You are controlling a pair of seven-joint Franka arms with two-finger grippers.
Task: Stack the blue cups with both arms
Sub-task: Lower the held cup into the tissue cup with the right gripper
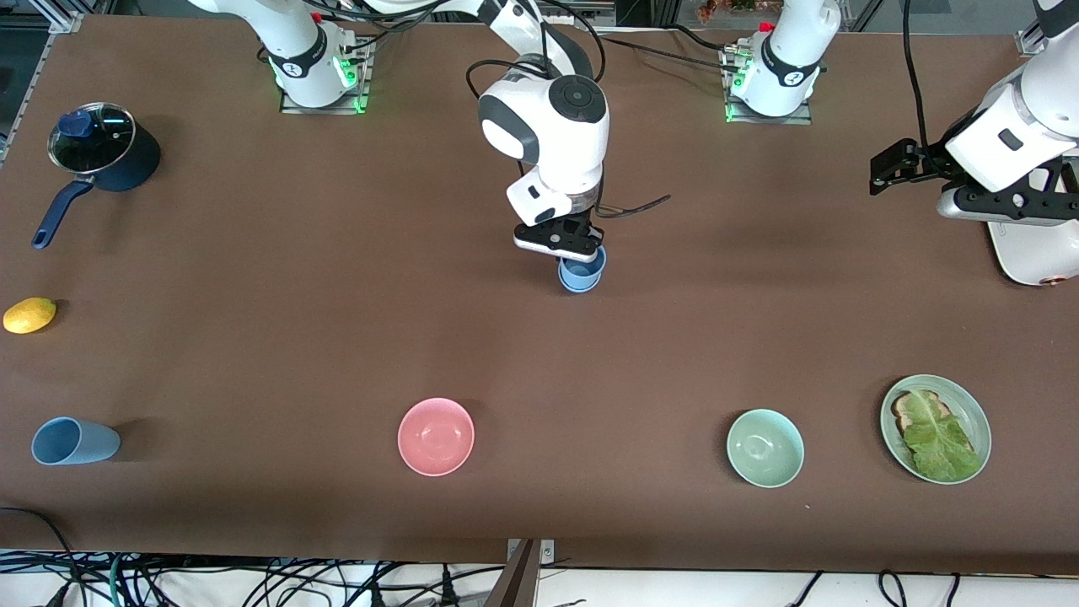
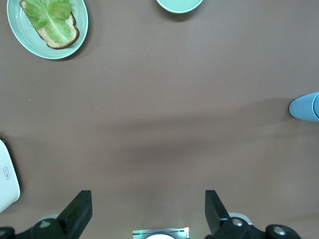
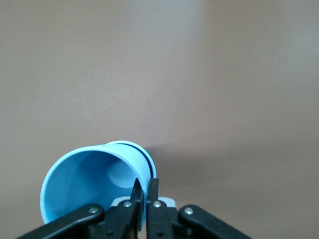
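Note:
My right gripper [image 1: 580, 253] hangs over the middle of the table, shut on the rim of a light-blue cup [image 1: 581, 273]. In the right wrist view one finger is inside the wall and one outside [image 3: 144, 191], and the cup [image 3: 84, 184] is tilted. A second blue rim [image 3: 147, 155] shows close round its far end, as if it sits in another cup. One more blue cup [image 1: 74, 441] stands upright near the front edge at the right arm's end. My left gripper [image 1: 883, 173] waits open and empty over the left arm's end [image 2: 147, 209]; the held cup [image 2: 305, 107] shows at the edge of the left wrist view.
A dark-blue lidded saucepan [image 1: 101, 147] and a yellow fruit [image 1: 29, 315] sit at the right arm's end. Along the front stand a pink bowl [image 1: 436, 436], a mint bowl [image 1: 764, 447] and a green plate [image 1: 965, 398] with toast and lettuce. A white appliance [image 1: 1033, 253] sits under the left arm.

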